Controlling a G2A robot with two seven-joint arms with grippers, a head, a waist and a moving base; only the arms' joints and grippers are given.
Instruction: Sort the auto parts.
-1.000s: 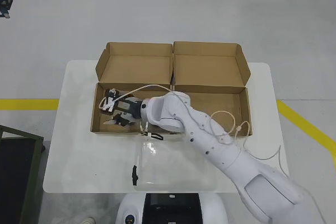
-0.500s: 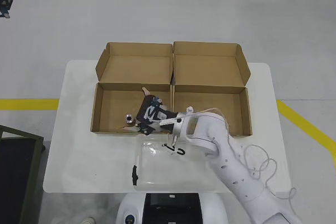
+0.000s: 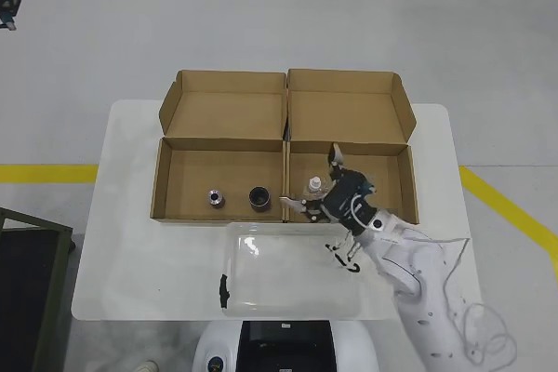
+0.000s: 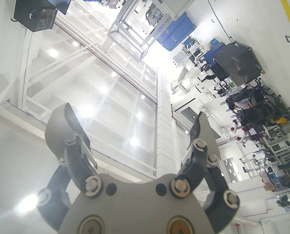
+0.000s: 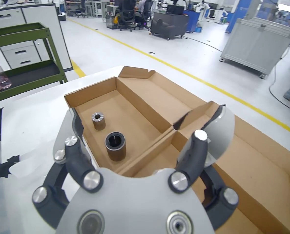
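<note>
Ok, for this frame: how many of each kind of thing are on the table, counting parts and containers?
Small steel cylinder, narrow bore: 1
Wider dark-rimmed sleeve: 1
Open cardboard boxes: 2, the left box and the right box
Clear plastic bin: 1
Small white-capped bottle: 1
Total: 6
The cylinder and the sleeve stand in the left box. The right gripper hides some of the right box.

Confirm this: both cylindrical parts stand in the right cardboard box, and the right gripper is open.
Wrong box. The top view shows the small silver part and the dark bushing standing in the left cardboard box, not the right one. The right gripper is open.
</note>
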